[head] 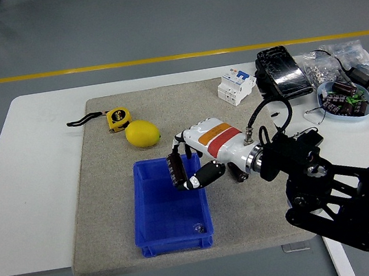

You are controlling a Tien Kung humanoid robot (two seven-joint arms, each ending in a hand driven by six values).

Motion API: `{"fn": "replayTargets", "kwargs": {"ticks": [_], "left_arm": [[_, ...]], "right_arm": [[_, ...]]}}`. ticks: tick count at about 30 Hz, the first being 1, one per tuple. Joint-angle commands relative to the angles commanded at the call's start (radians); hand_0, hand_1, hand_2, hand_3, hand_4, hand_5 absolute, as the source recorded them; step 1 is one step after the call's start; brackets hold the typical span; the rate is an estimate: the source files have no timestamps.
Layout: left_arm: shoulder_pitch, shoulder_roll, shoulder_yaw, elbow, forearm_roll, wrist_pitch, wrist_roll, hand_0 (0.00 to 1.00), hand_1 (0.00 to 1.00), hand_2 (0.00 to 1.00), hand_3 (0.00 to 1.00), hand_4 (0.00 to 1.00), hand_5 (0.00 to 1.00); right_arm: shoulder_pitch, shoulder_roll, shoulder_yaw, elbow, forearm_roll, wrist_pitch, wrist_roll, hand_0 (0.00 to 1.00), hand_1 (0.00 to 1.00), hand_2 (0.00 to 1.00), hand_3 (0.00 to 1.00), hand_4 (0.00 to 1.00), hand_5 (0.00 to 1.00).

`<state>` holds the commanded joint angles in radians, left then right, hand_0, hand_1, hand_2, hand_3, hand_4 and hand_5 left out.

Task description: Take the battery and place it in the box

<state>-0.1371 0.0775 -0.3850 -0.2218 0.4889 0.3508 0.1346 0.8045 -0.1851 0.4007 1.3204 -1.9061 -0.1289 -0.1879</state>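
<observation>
My right hand (184, 173) is shut on a dark cylindrical battery (175, 171) and holds it upright over the right part of the blue box (176, 241), above its rim. The box stands at the front middle of the grey mat (112, 211) and has a small object (198, 228) in its near right corner. A second dark battery (241, 175) lies on the mat right of the box, partly hidden behind my wrist. The left arm is out of view.
A lemon (142, 133) and a yellow tape measure (117, 118) lie behind the box on the left. A white circuit breaker (236, 86), a black pack (280, 73), bags of small parts (339, 58) and a bowl of parts (344, 101) sit at the back right.
</observation>
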Motion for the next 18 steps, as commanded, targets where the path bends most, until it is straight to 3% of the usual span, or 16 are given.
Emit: {"fn": "replayTargets", "kwargs": {"ticks": [1,6,7,18], "left_arm": [[-0.001,0.0,0.0,0.0,0.0,0.0,0.0,0.55,0.578,0.634,0.582,0.629,0.602],[-0.004,0.003,-0.001,-0.004,0.005,0.002,0.0,0.55,0.578,0.634,0.582,0.629,0.602],[-0.005,0.004,-0.001,-0.004,0.007,0.002,0.001,0.55,0.576,0.632,0.583,0.628,0.602],[-0.005,0.007,-0.017,-0.003,0.034,-0.002,0.008,0.551,0.573,0.63,0.583,0.629,0.602]], "right_arm": [[0.002,0.005,-0.003,-0.003,-0.005,0.016,0.002,0.338,0.431,0.545,0.655,0.911,0.366],[0.016,0.015,-0.014,-0.008,-0.018,0.09,0.001,0.338,0.431,0.545,0.655,0.911,0.366],[0.018,0.016,-0.016,-0.008,-0.019,0.097,0.001,0.379,0.535,0.854,0.905,0.998,0.422],[0.041,0.019,-0.017,0.0,-0.037,0.125,0.016,0.387,0.545,0.895,0.938,0.998,0.447]]}}
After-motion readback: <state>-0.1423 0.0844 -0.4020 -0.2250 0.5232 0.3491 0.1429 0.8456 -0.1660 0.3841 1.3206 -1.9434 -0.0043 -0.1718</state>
